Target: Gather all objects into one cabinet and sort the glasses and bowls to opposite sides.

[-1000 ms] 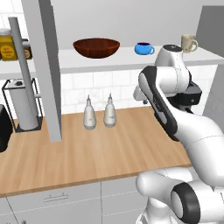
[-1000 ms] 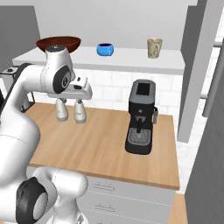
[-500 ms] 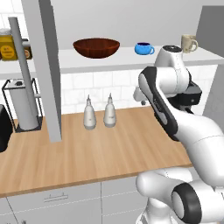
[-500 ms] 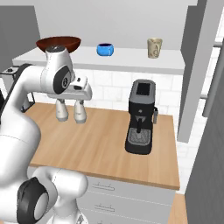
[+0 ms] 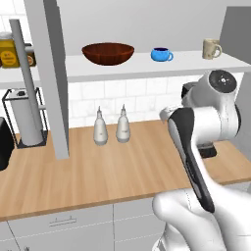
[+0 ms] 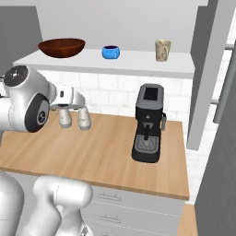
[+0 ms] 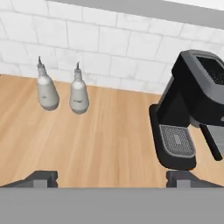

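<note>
On the pale shelf board of the cabinet [image 5: 147, 66] [image 6: 138, 65] stand a dark brown bowl [image 5: 108, 53] [image 6: 61, 47] at the left, a squat blue cup [image 5: 161, 54] [image 6: 110, 52] in the middle and a beige mug [image 5: 211, 48] [image 6: 162, 50] at the right. My gripper [image 7: 111, 179] hangs over the wooden counter below the shelf. It is open, with nothing between its fingertips [image 7: 41, 177].
Two white-grey shakers [image 5: 100, 128] [image 7: 47, 89] stand by the tiled wall. A black coffee machine [image 6: 148, 122] [image 7: 192, 109] sits to their right on the counter [image 6: 106, 152]. A grey side panel [image 5: 51, 73], a paper towel holder [image 5: 24, 117] and yellow jars [image 5: 10, 49] are at the left.
</note>
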